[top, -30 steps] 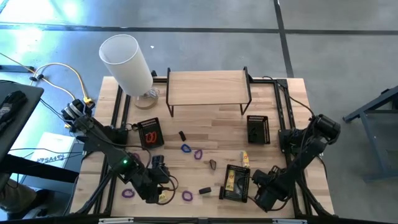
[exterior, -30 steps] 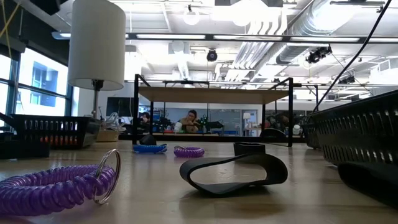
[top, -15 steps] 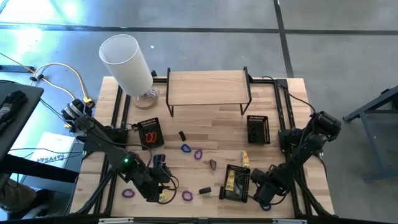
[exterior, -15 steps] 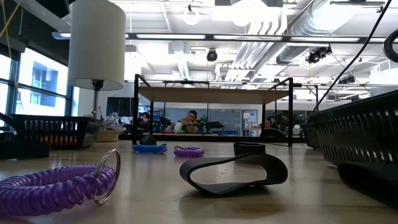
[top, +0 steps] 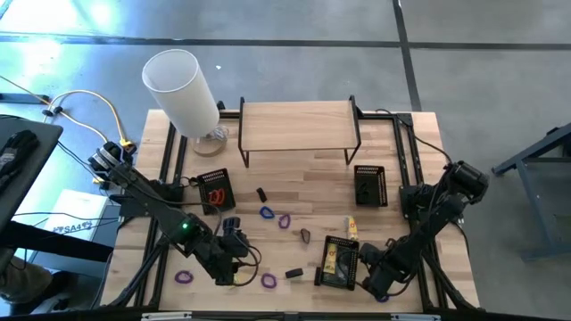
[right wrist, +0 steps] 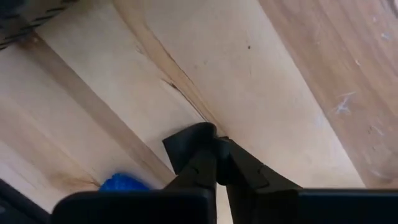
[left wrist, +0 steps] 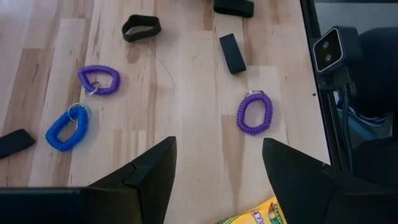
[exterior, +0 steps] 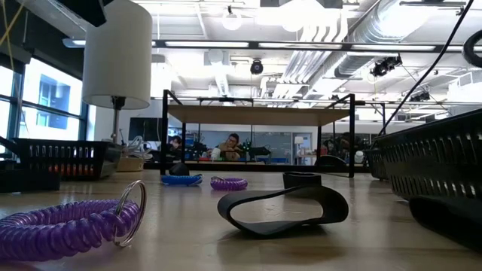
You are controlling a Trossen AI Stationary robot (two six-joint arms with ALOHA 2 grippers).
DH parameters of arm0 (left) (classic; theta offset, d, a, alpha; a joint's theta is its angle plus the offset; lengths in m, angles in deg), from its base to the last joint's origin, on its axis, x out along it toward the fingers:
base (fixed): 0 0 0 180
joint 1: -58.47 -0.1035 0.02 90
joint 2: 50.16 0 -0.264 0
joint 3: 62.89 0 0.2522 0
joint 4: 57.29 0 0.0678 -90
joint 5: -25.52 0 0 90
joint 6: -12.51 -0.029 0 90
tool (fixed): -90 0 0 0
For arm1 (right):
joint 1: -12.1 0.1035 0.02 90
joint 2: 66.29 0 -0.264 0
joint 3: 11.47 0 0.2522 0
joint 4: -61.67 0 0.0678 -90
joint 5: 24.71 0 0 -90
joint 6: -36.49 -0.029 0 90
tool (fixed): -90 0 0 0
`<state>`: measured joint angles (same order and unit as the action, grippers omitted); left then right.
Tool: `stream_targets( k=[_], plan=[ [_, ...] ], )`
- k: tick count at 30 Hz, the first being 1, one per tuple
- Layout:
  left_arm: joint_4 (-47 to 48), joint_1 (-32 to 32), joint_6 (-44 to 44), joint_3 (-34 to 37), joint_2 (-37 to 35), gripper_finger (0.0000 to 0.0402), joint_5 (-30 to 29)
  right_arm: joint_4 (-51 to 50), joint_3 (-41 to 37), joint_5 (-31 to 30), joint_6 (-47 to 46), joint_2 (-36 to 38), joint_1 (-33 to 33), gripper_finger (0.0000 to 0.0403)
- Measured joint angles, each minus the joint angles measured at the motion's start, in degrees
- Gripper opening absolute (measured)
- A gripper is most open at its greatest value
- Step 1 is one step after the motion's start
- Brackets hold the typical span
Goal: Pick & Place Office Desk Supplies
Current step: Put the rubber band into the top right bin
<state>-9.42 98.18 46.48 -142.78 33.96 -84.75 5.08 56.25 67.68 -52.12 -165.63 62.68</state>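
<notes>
Purple coil loops (left wrist: 254, 114), a blue coil loop (left wrist: 67, 129) and small black blocks (left wrist: 232, 53) are being shown lying scattered on the wooden tabletop (left wrist: 186, 143) beneath the partly open, empty left claw (left wrist: 217, 171), while the right claw (right wrist: 216, 163) is being held closed and empty near the tabletop's front right corner.

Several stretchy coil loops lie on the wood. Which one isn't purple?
The blue coil loop: it lies next to one purple coil loop, while another purple one lies apart.
</notes>
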Motion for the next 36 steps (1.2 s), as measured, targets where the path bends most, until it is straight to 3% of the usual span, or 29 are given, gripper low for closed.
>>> stream_targets(
  k=[11,19,27,36],
  plan=[
    [0.08,-1.00,3.39,0.00,0.00,0.0230,0.19,-27.36,19.50,-7.41,0.33,-0.23,1.01,0.0004],
    [0.37,-1.03,1.64,0.00,0.00,0.0230,0.19,-47.13,30.02,-17.18,4.64,0.04,-4.93,0.0004],
    [1.17,-1.03,0.25,0.00,0.00,0.0230,2.04,-46.80,29.44,-27.76,19.31,6.58,-18.65,0.0004],
    [4.75,-0.92,0.27,-0.02,0.02,0.0230,2.56,-44.32,18.82,-27.76,24.34,20.54,-31.28,0.0003]
  ],
)
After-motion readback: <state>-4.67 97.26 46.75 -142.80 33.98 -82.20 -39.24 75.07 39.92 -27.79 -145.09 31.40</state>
